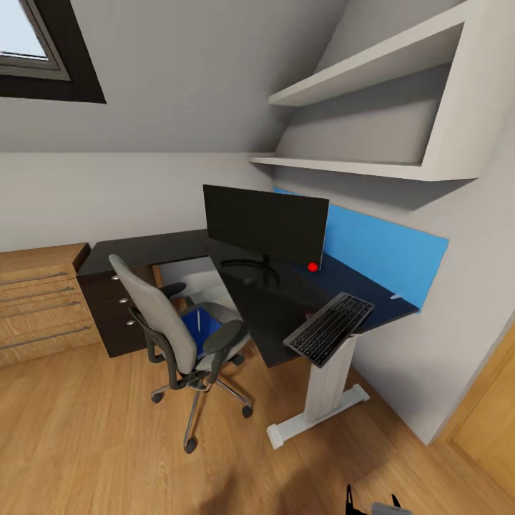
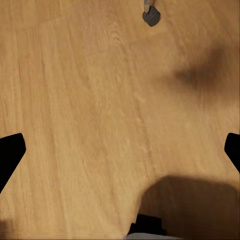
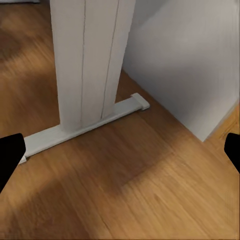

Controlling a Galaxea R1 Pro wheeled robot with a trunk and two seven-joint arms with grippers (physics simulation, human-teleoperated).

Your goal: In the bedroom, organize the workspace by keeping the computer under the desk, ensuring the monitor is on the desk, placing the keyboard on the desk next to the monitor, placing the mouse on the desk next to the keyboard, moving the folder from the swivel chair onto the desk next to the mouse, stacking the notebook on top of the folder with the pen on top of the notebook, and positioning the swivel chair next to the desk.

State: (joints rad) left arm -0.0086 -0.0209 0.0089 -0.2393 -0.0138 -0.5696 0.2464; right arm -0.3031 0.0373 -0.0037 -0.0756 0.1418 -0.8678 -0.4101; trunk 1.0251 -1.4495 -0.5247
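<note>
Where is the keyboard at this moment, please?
In the head view, the keyboard lies at the desk's near right corner, above the white leg, overhanging the edge, to the right of the monitor.

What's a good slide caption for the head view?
Monitor and overhanging keyboard on the black corner desk; blue folder on the swivel chair.

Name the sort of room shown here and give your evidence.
Probably a home office corner in an attic room: a corner desk with a monitor and keyboard, a swivel chair, a sloped ceiling.
</note>
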